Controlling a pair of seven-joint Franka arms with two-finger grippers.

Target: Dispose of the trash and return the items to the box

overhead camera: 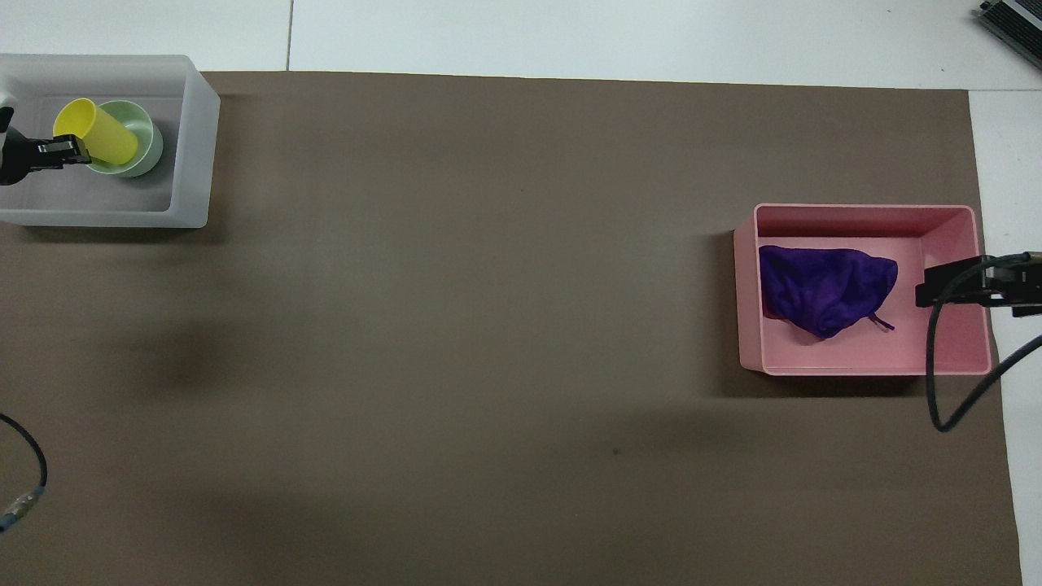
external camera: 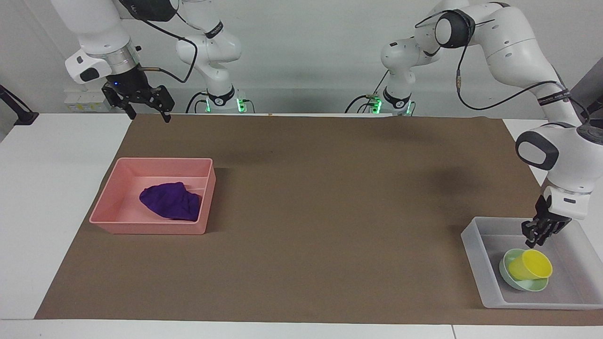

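Observation:
The yellow cup (external camera: 531, 266) lies tipped on its side in the mint-green bowl (external camera: 508, 278), inside the translucent box (external camera: 476, 254) at the left arm's end of the table. My left gripper (external camera: 534, 238) hovers just above the cup, open and empty, apart from it. The overhead view shows the cup (overhead camera: 94, 138), the bowl (overhead camera: 148, 159), the box (overhead camera: 191, 146) and the left gripper (overhead camera: 69, 151). The purple rag (external camera: 170, 201) lies in the pink bin (external camera: 150, 228). My right gripper (external camera: 143, 110) waits open, raised over the pink bin.
The brown mat (external camera: 330, 212) covers most of the table between the pink bin (overhead camera: 863, 218) and the box. In the overhead view the right gripper (overhead camera: 924, 291) and its cable overlap the bin's corner beside the rag (overhead camera: 826, 285).

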